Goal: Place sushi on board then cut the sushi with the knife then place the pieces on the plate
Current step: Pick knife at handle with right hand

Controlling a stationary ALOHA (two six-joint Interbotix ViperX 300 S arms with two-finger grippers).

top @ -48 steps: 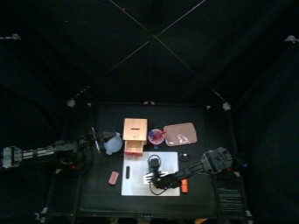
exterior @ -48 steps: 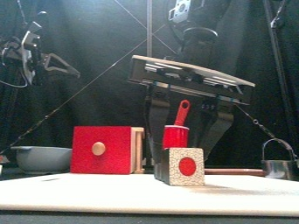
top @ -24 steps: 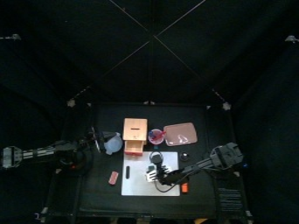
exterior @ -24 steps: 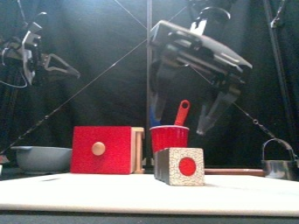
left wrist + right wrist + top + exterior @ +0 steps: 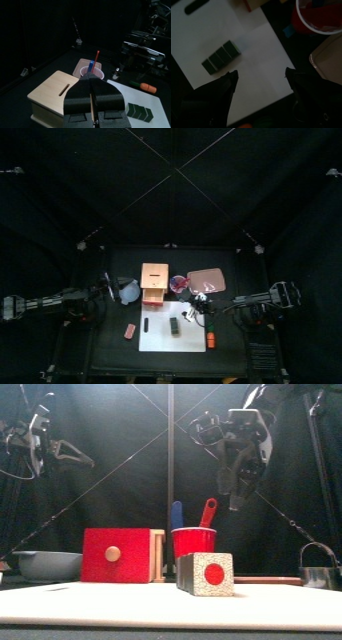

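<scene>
The dark green sushi roll [image 5: 175, 328] lies on the white cutting board [image 5: 160, 316]. In the front view I see the roll end-on [image 5: 206, 574], a speckled square with a red centre. My right gripper [image 5: 201, 309] hangs open and empty above the board's right edge, high up in the front view [image 5: 235, 484]. Its wrist view looks down on the roll [image 5: 221, 57], well apart from its fingers [image 5: 214, 95]. The red cup [image 5: 181, 283] holds a blue and a red knife [image 5: 207, 512]. The pink tray [image 5: 207, 281] lies behind the board. My left gripper [image 5: 118, 291] rests shut by the wooden box [image 5: 154, 286].
An orange toy [image 5: 210, 339] lies at the board's right edge and a pinkish toy [image 5: 130, 331] to its left. Low in the front view, a grey bowl [image 5: 48, 564] sits far left and a metal cutter [image 5: 317, 569] far right.
My right gripper has left the sushi roll, risen off the board and drawn back to the right. The roll stays on the board. The left arm has not moved.
</scene>
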